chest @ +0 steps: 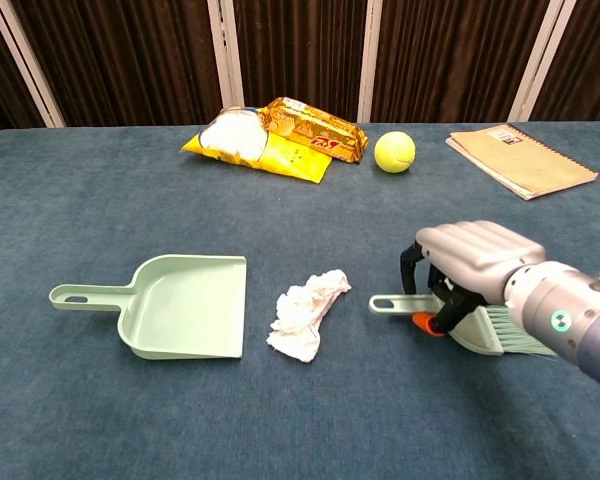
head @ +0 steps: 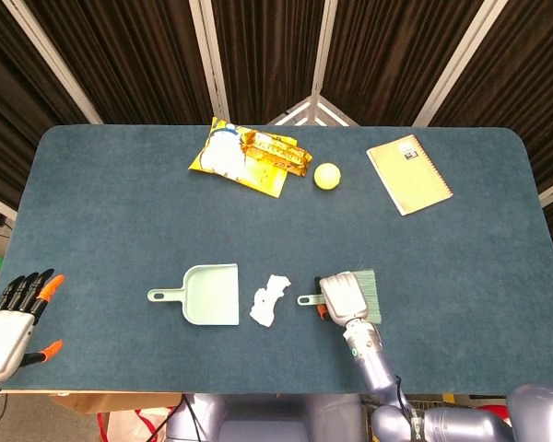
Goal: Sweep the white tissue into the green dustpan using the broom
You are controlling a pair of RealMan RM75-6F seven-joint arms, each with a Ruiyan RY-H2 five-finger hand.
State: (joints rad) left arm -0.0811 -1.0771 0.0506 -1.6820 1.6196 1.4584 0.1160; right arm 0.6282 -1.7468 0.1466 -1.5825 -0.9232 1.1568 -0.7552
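Crumpled white tissue (chest: 308,313) lies between the green dustpan (chest: 185,305) (mouth facing it) and broom (chest: 480,320).

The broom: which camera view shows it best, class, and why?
The chest view: the broom shows its handle, head and bristles from the side under the right hand. In the head view the hand covers most of it, leaving the handle tip and bristles visible.
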